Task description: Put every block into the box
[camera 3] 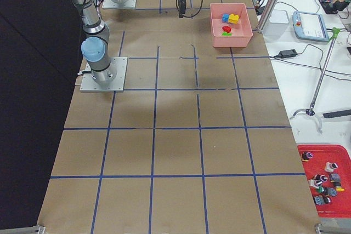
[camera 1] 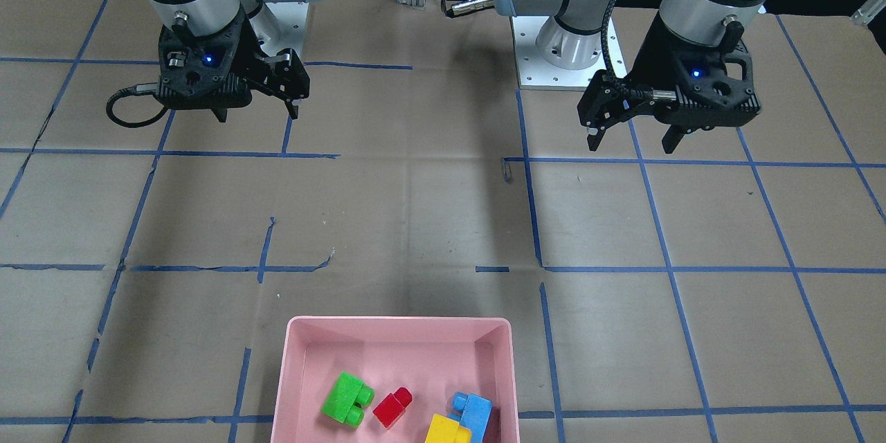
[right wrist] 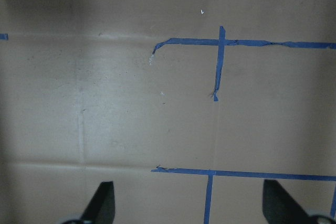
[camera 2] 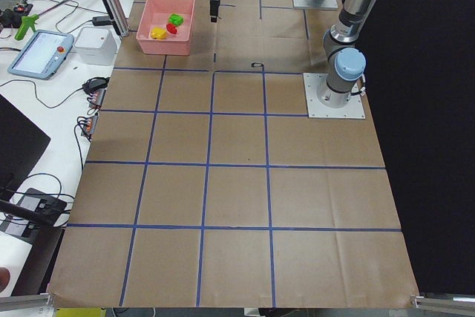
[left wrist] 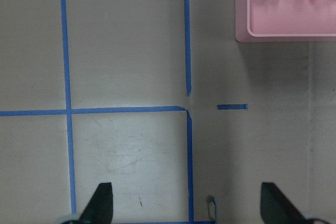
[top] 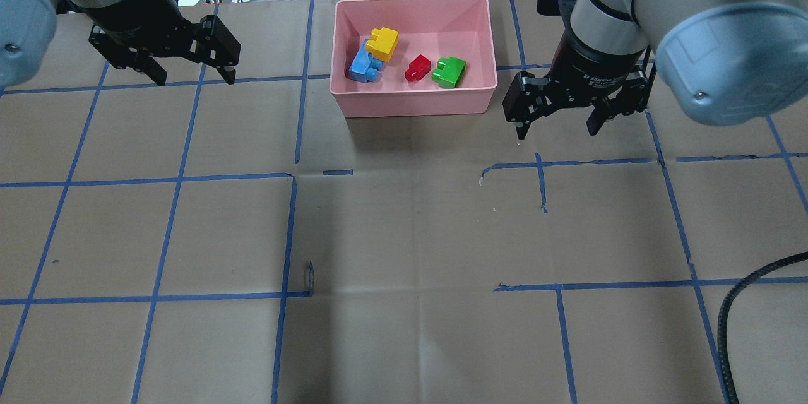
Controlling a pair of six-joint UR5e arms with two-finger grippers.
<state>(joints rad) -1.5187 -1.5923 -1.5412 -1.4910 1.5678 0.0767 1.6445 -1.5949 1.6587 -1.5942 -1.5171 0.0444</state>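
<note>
Two robot arms: both hang over the brown paper-covered table (top: 404, 233) marked with a blue tape grid, well apart from each other
Black two-finger left gripper (top: 192, 76): jaws spread wide with only table paper between them, well to the left of the tray near the table's far edge
Shallow rectangular pink plastic box (top: 410, 104): sits at the far edge of the table between the two grippers, nearer the right one; all four blocks lie inside it
Light-blue two-stud plastic block (top: 363, 66): by the box's left wall, on the tray floor
Yellow two-stud plastic block (top: 382, 43): touching the light-blue one, on its far right side
Tiny red one-stud plastic block (top: 417, 67): mid-box, apart from the blue and yellow pair
Green two-stud plastic block (top: 449, 72): just beside the red one, towards the right wall
Black two-finger right gripper (top: 555, 132): jaws wide apart, gripping nothing, just beyond the box's right near corner over the table
</note>
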